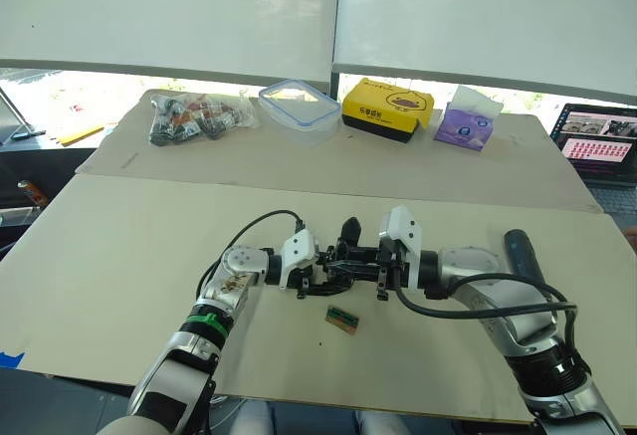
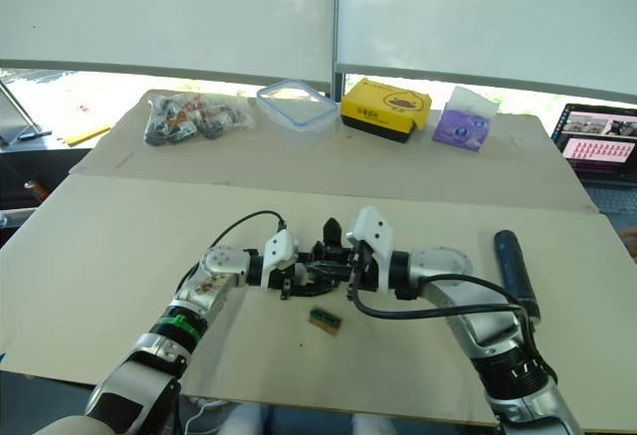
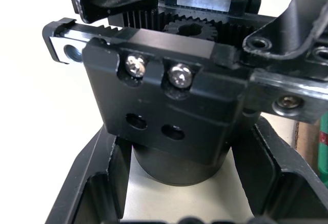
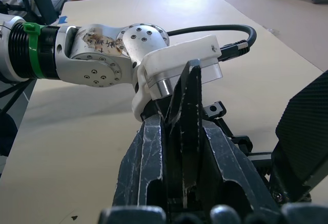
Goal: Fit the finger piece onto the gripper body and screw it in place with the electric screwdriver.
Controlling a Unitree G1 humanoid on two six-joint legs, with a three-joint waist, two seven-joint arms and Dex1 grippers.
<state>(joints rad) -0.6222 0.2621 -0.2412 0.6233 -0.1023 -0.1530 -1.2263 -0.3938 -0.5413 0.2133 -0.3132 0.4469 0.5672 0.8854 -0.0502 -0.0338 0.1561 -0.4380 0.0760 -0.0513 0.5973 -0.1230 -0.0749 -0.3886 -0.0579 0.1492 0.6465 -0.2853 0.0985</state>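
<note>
The left gripper (image 1: 317, 274) is closed on the gripper body (image 1: 343, 256); in the left wrist view its two fingers (image 3: 97, 183) sit on both sides of the round base of this part, under the block with two silver screws and two empty holes. The right gripper (image 1: 383, 276) comes from the other side and is closed on the finger piece (image 4: 188, 126), a thin black wedge that stands pressed between its two fingers (image 4: 148, 162) and points towards the left arm. Both grippers meet at the middle of the near surface (image 1: 119, 256), just above it, and the finger piece is right at the gripper body.

Just in front of them a small green-and-brown block (image 1: 341, 320) lies on the surface. The electric screwdriver (image 1: 523, 256) lies on the surface to the right, behind the right arm. At the far edge there are a bag of small parts (image 1: 194, 116), a clear plastic box (image 1: 299, 109), a yellow box (image 1: 388, 108) and a purple packet (image 1: 466, 124). An open laptop (image 1: 597, 146) stands at the far right.
</note>
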